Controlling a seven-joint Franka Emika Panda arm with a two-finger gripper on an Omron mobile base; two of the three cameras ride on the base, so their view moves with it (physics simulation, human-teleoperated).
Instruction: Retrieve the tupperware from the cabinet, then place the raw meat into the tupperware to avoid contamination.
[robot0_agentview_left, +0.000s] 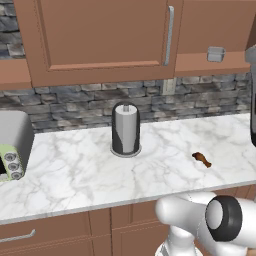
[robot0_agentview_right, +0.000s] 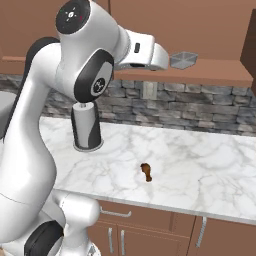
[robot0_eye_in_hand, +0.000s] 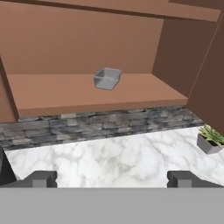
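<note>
White arm (robot0_agentview_right: 75, 75) reaches up at the upper left of the right base view, its claw (robot0_eye_in_hand: 111, 178) wide and holding nothing. The tupperware (robot0_eye_in_hand: 107, 78) sits on the open cabinet (robot0_eye_in_hand: 87, 94) shelf, upper centre of the hand view. The raw meat (robot0_agentview_right: 146, 171) lies on the marble worktop (robot0_agentview_right: 200, 170), centre of the right base view.

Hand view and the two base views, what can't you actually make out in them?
- Gripper: open in the hand view; in the right base view the arm's own links hide it.
- Tupperware: whether anything lies inside, too small to tell.
- Raw meat: too small for detail.
- Toaster: cut off by the left base view's left edge.
</note>
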